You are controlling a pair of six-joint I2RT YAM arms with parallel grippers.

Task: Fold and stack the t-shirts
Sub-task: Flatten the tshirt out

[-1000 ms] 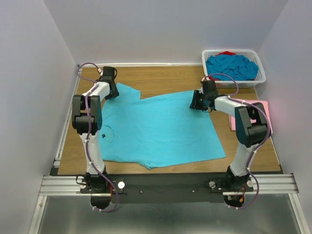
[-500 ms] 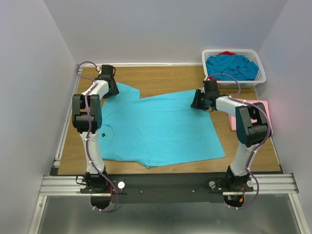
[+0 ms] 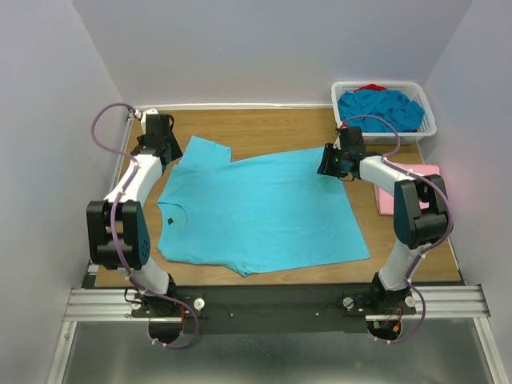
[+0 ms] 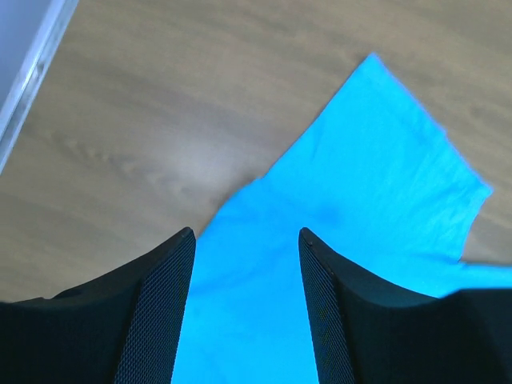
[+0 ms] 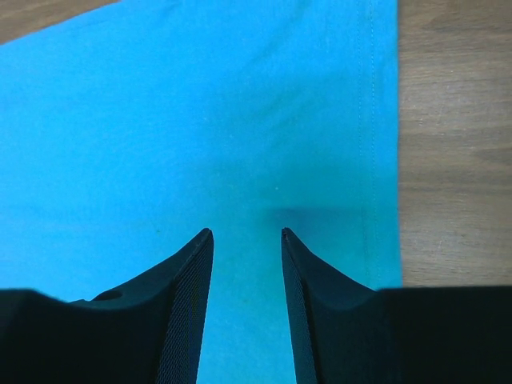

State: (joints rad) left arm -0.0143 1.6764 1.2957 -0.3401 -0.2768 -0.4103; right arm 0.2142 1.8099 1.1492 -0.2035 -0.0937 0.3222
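A turquoise t-shirt [image 3: 256, 210] lies spread flat on the wooden table, collar to the left. My left gripper [image 3: 168, 150] is open and empty, raised over the shirt's far-left sleeve; the left wrist view shows its jaws [image 4: 246, 234] apart above the sleeve cloth [image 4: 360, 184]. My right gripper [image 3: 325, 165] is open and empty over the shirt's far-right hem corner; in the right wrist view its jaws [image 5: 246, 232] straddle flat cloth [image 5: 200, 120] near the hem edge. A folded pale pink t-shirt [image 3: 422, 178] lies at the right, partly hidden by my right arm.
A white lattice basket [image 3: 424, 124] at the back right holds several crumpled turquoise shirts [image 3: 380, 108] and a bit of red cloth. Bare wood table [image 3: 272, 128] shows behind the shirt. Grey walls close in on the left, back and right.
My left arm has swung out to the left, off the shirt's left side, its gripper shifting slightly left by the sleeve. My right gripper has edged a little toward the back.
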